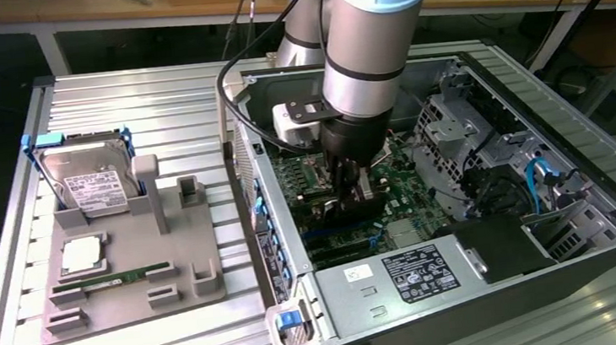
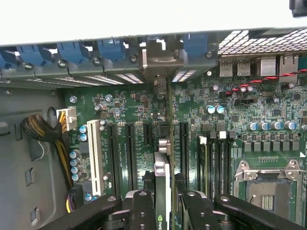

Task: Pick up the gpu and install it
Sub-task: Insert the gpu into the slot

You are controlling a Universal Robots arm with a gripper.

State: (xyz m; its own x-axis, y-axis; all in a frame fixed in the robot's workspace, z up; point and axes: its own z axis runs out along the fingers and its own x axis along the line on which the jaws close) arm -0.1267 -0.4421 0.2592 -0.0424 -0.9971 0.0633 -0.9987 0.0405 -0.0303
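- the gpu, a thin dark flat card seen edge-on with a pale silvery rim (image 2: 162, 177), stands upright on its edge just above the green motherboard (image 1: 405, 172), at the centre of the exterior view.
- the black two-fingered hand (image 2: 163, 203) pinches the gpu, with one finger (image 2: 143, 208) pressed to each flat face.
- the card reaches straight out from the hand. its long axis runs toward the case's rear wall and the row of blue plastic latches (image 2: 112, 48).
- that axis lies parallel to the long black expansion slots (image 2: 130, 148), and the card sits between two of them.
- whether its lower edge has entered a slot, i cannot tell.
- the open dark-grey computer case (image 1: 577, 147) fills the exterior view's right.
- well apart, on the ribbed metal bench (image 1: 108, 98) at the exterior view's left, a grey fixture tray (image 1: 182, 273) carries a silver hard drive (image 1: 88, 181) and a slim green memory stick (image 1: 109, 281).
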